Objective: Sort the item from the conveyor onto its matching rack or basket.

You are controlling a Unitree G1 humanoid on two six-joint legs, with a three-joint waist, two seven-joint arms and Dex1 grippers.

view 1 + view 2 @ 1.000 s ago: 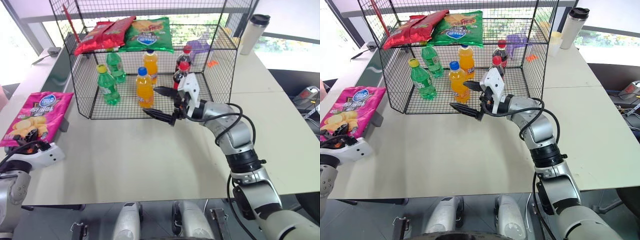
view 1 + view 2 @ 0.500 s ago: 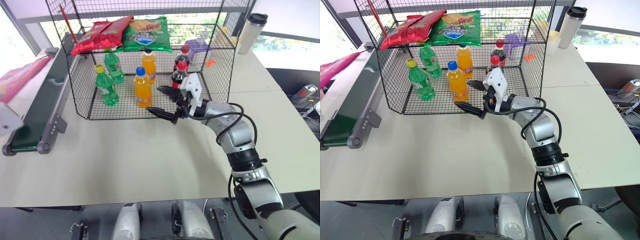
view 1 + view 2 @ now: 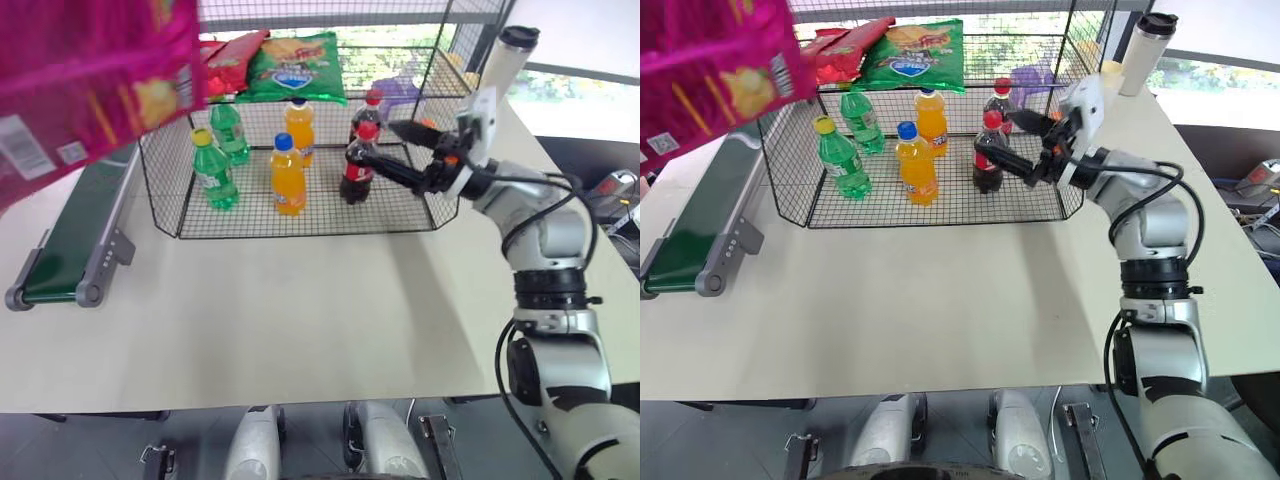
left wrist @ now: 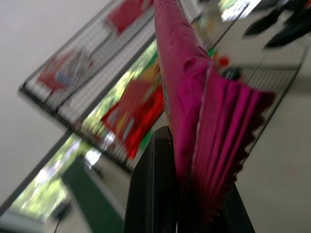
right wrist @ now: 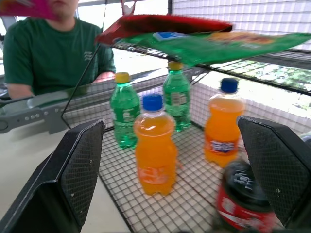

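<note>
a: pink chip bag (image 3: 90, 85) is up in the air at the left, above the conveyor (image 3: 75, 235) and level with the rack's (image 3: 440, 170) upper shelf. the left gripper (image 4: 189, 194) is clamped on its crimped end seam, fingers pressed flat with the foil pinched between them.

b: why hold it by the seam?

a: my guess is that the seam is the only stiff, flat bit of a puffy bag. pinch the belly and it would slide or burst. held by the edge, it hangs broadside and blocks much of the head view.

b: and the other arm?

a: the right gripper (image 3: 400, 150) has its fingers spread wide, holding nothing. it is at the rack's open front by the right corner, close to the cola bottle (image 3: 356, 165). whether a finger touches the bottle i cannot tell. i'd judge it's moving up and to the right so it can take the bag's other end.

b: where should the bag go?

a: the top shelf, most likely. the red chip bags (image 3: 222, 62) and the green chip bag (image 3: 295, 68) lie flat there, while the mesh floor holds bottles, like the orange soda (image 3: 289, 178) and the green bottle (image 3: 215, 172).

b: risks?

a: the bag snagging on the wire edge on the way in.
</note>
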